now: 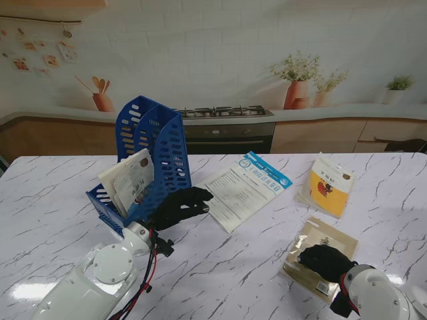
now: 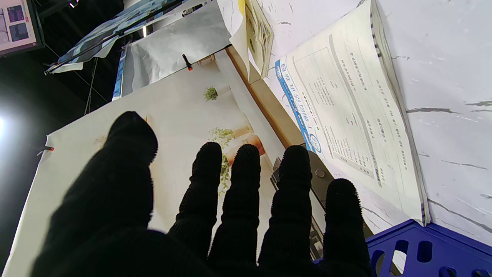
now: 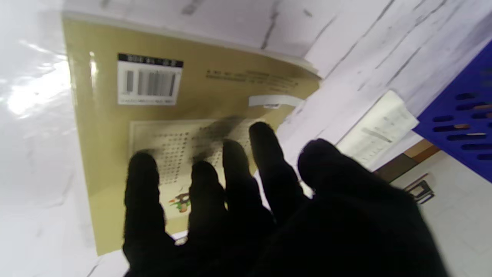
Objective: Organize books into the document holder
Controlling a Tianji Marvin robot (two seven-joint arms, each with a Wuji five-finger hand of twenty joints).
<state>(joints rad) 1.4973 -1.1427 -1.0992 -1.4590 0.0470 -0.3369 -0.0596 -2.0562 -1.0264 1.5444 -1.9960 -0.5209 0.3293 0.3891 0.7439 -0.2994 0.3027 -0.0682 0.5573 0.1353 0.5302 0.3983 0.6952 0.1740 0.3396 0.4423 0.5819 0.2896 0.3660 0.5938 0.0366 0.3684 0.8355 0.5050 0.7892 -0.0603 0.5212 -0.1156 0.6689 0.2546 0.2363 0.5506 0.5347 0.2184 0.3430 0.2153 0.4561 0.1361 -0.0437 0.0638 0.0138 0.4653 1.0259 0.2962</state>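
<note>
Stand view: one blue document holder [image 1: 159, 143] holding a few books, three books flat on the table [image 1: 60, 200] — white-blue [image 1: 243, 189], yellow [image 1: 327, 185], tan [image 1: 320, 257]; left hand [image 1: 179, 205] empty, fingers spread; right hand [image 1: 325, 261] spread over the tan book, holding nothing.

A blue perforated plastic document holder [image 1: 150, 157] stands on the white marble table [image 1: 53, 193], a few pale books [image 1: 130, 183] leaning inside it. To its right, three books lie flat: a white booklet with a blue stripe [image 1: 245, 189], a yellow and white book [image 1: 327, 185], and a tan book [image 1: 320, 257] nearest me.
</note>
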